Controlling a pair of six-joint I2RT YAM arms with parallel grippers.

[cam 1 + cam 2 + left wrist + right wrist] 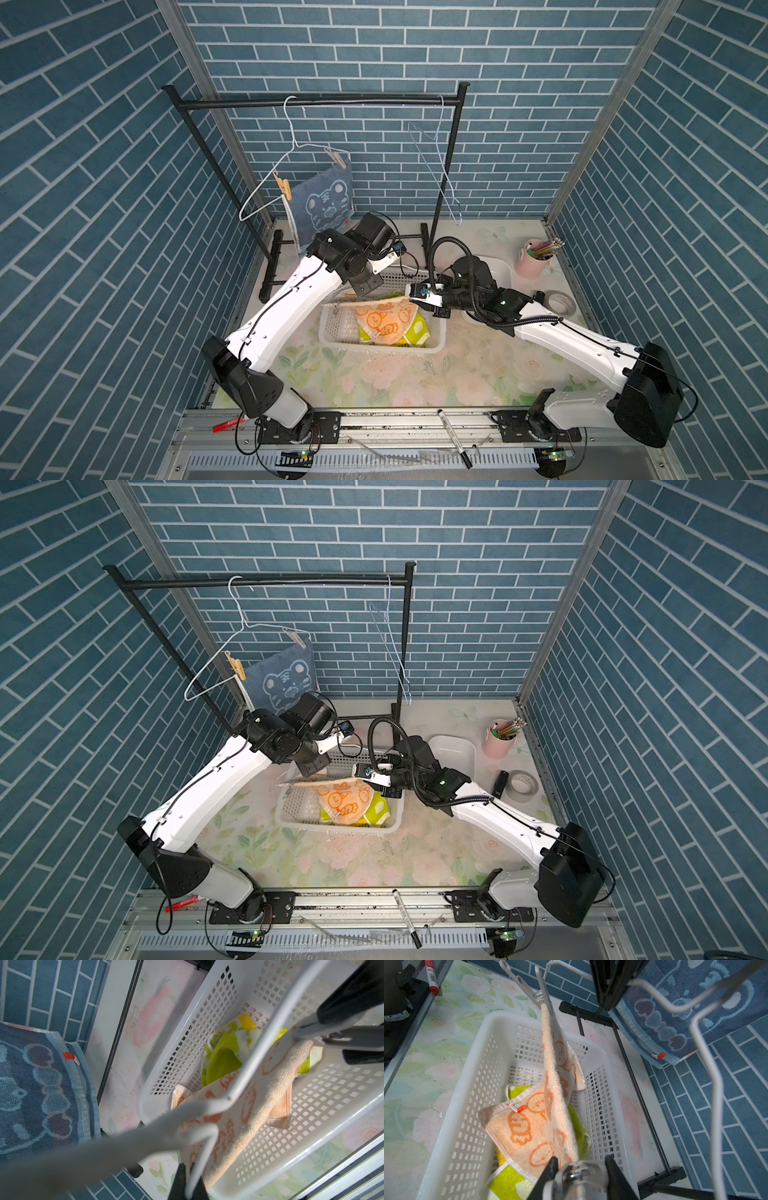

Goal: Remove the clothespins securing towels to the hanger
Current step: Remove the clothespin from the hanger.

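Observation:
My left gripper [190, 1174] is shut on the wire of a white hanger [259, 1043] held over the basket. The orange-cream towel [386, 320] hangs from this hanger, its lower part lying in the basket on the yellow-green towel [415, 332]. A grey-white clothespin [537, 995] pins its far end. My right gripper [581, 1165] is shut on the grey-white clothespin [581, 1174] at the near end. The blue tiger towel [322, 199] hangs on another white hanger [266, 195], pinned by two tan clothespins [282, 185] [338, 158].
The white perforated basket [374, 349] sits mid-table under both grippers. A black rack [316, 102] stands behind it, with a bare wire hanger [440, 166]. A white tray [498, 270], a pink cup of pencils [534, 259] and a tape roll [559, 301] stand at the right.

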